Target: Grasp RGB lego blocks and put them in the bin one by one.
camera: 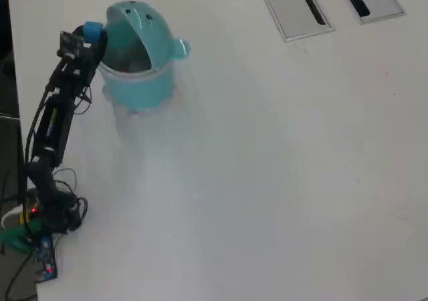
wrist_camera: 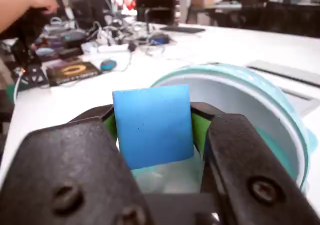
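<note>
Wrist view showed the gripper point(wrist_camera: 154, 130) pinching the blue block point(wrist_camera: 152, 125) between its jaws, held right at the bin point(wrist_camera: 260, 100) rim. Overhead, the block point(camera: 93, 30) hung at the bin's point(camera: 137, 80) left edge, not yet released. A reddish speck inside may have been the red block; otherwise the table point(camera: 281, 167) lay bare.

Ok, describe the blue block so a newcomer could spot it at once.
Find the teal whale-shaped bin near the white table's top left corner in the overhead view. At its left rim the gripper is clamped on the blue block. It is the only blue cube in view, pinched between green-padded black jaws.
</note>
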`<state>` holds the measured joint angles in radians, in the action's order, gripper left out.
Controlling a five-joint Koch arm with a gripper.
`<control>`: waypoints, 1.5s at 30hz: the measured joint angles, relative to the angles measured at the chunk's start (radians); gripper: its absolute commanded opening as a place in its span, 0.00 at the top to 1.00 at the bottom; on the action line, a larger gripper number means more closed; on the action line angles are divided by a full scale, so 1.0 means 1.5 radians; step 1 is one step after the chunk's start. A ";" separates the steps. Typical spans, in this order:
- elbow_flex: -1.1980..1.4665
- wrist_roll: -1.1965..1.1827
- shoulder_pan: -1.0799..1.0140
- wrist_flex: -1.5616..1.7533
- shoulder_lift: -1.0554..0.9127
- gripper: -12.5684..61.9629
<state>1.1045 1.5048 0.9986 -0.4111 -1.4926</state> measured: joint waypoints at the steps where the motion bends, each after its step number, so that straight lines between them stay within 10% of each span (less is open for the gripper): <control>1: -0.018 0.001 0.000 -0.001 0.033 0.70; 7: -0.034 0.014 0.000 0.000 0.125 0.69; 14: -0.057 0.183 -0.005 0.013 0.159 0.42; 45: 0.085 0.182 -0.151 0.019 -0.046 0.41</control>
<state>1.2318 1.7779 0.7716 -0.3820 -1.5616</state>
